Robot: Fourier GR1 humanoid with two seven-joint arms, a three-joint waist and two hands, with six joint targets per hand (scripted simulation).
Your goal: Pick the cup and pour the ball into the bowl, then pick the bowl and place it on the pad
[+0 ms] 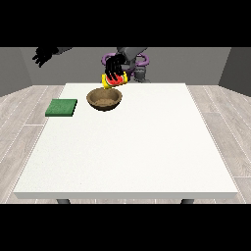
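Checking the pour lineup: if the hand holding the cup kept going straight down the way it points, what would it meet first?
Most likely the brown bowl: the hand at the view's right, curled round the tilted yellow cup, hangs just above the bowl's far rim. Depth from this single view is uncertain.

Matt white table (147,147), wood-look brown bowl (104,99), matt green pad (62,108), glossy-ish yellow/red cup (114,80).

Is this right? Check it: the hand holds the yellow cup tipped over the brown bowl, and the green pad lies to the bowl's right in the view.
Not quite. The front view shows the green pad to the left of the brown bowl, near the table's left edge. The rest stands: the hand holds the yellow cup tipped over the bowl.
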